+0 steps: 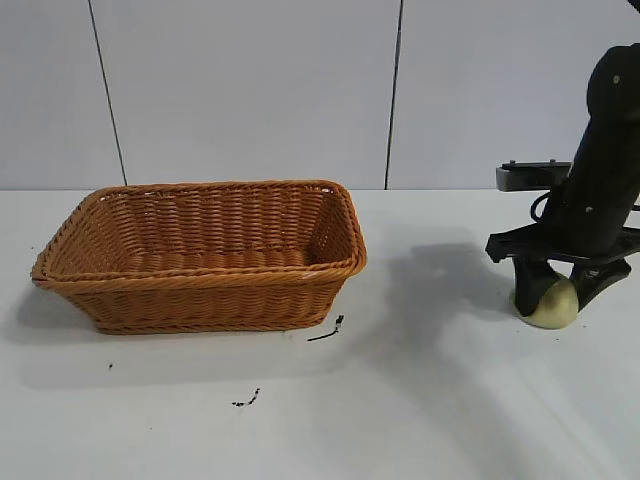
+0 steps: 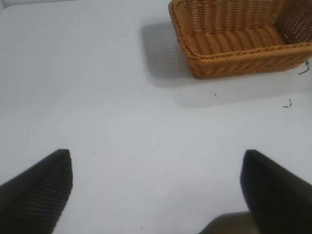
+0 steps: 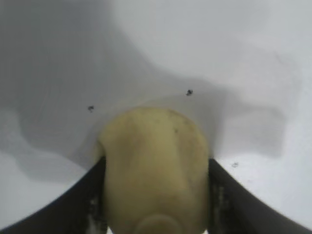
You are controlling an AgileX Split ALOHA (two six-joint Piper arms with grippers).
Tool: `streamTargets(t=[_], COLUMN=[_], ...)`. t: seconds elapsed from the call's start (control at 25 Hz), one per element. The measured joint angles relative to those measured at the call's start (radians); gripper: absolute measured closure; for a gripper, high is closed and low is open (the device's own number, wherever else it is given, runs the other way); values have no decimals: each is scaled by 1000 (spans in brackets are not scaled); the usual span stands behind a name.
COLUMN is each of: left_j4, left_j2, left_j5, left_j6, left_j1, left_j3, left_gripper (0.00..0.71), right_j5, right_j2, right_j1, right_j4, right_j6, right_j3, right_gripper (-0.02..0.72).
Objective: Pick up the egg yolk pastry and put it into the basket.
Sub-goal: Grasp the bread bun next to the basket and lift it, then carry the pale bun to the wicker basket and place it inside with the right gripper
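Exterior view: I see the right gripper [image 1: 556,290] lowered to the white bench [image 1: 420,400] at the right side of the scene, its jaws clamped on the egg yolk pastry [image 1: 549,303], one black finger on each flank of the pale yellowish dome. The pastry sits at bench level, its underside at or just on the surface; I cannot tell whether it is lifted clear. It lies well apart from the basket [image 1: 200,290], which stands on the left half of the bench, orange-brown wicker with flared sides and a braided rim, nothing visible inside it. Two small dark marks [image 1: 326,331] lie on the bench just in front of the basket's near right corner. Right wrist view: the pastry [image 3: 155,170] fills the space between the two dark fingers [image 3: 73,209], which press against both of its sides; a few dark specks dot the bench around it. Left wrist view: the left gripper [image 2: 156,190] hovers over bare bench, its jaws set wide apart with nothing between them; the basket [image 2: 239,61] appears farther off, across open bench from this gripper. I can read no brand, label or writing on any object in the three views.
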Motion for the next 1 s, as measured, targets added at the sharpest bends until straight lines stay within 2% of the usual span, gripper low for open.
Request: streamTargets(t=[0.08,0.16,0.36,0.6,0.72,0.84,1.0], left_j4=[0,0,0,0,0,0,0], left_j2=[0,0,0,0,0,0,0], left_j5=[0,0,0,0,0,0,0], left_j6=[0,0,0,0,0,0,0], left_j1=[0,0,0,0,0,0,0], left_j3=[0,0,0,0,0,0,0], left_gripper=[14,14,14,14,14,14,14], right_j5=[0,0,3,28,95,201,280], right_j2=[0,0,-20,-174,-235,-247,-245], right_j1=[0,0,0,0,0,0,2], right_j4=[-3,-3,-10,-27,-27,-27,-27], right_j6=[0,0,0,0,1,1,28], right_j3=[-3,-3,-3,-18,-78,-175,-278], right_gripper=[505,528,539,547,547,547,547])
